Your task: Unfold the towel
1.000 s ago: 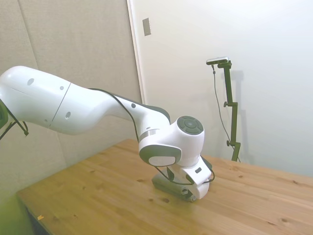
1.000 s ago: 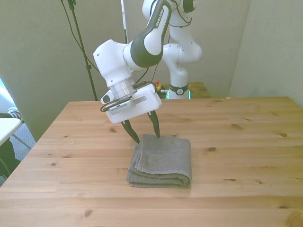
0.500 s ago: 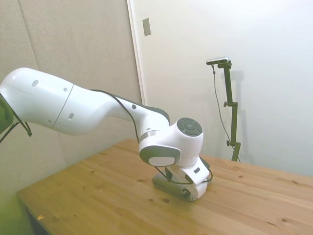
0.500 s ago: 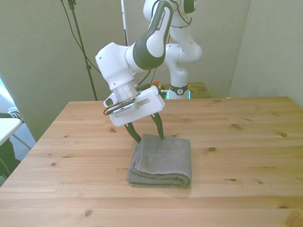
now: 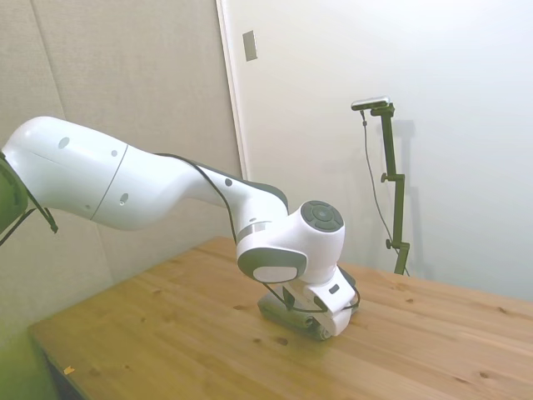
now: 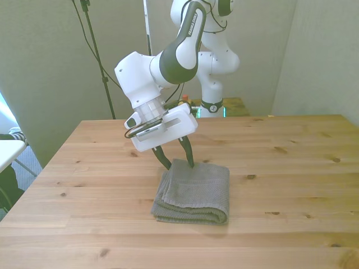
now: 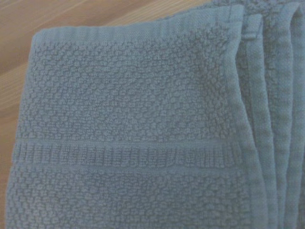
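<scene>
1. Towel (image 6: 193,191): grey, folded in layers, lying flat on the table (image 6: 291,168) near its front middle; hemmed edges stacked along one side in the wrist view (image 7: 133,138).
2. My gripper (image 6: 178,162): at the towel's 12 o'clock edge, fingers apart, tips touching the cloth, nothing clamped.

One towel (image 6: 193,192) — grey, folded in several layers — lies low in the middle of the front view. One wooden table (image 6: 291,168) fills the lower half. One white arm carries one gripper (image 6: 178,161) — two dark fingers.
</scene>
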`<state>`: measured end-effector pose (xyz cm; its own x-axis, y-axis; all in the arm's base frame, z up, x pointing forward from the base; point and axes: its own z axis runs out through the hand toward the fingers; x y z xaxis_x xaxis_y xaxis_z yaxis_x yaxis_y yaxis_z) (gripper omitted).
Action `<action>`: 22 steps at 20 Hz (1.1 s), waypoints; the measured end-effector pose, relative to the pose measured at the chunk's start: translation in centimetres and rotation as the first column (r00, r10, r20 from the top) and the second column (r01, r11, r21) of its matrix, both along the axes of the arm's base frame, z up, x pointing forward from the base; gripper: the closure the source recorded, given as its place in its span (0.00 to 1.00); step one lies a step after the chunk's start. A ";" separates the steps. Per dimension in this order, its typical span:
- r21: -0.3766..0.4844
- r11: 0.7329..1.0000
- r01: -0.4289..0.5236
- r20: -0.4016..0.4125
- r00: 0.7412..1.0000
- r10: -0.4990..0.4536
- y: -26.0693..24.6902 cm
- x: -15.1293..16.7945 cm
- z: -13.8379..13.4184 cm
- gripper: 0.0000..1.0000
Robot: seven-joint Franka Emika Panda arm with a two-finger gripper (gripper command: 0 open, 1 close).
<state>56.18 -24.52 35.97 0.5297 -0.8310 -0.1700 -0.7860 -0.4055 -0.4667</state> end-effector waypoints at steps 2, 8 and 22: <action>0.000 1.000 -0.001 0.000 1.000 0.001 0.0 0.0 0.0 1.00; -0.004 1.000 -0.004 0.005 1.000 0.004 -0.4 -0.2 0.2 1.00; -0.009 0.998 -0.064 0.105 0.992 0.065 1.8 2.2 6.8 1.00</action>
<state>58.39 -22.75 42.73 0.5969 -0.7953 -0.1056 -0.7045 -0.4566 -0.5432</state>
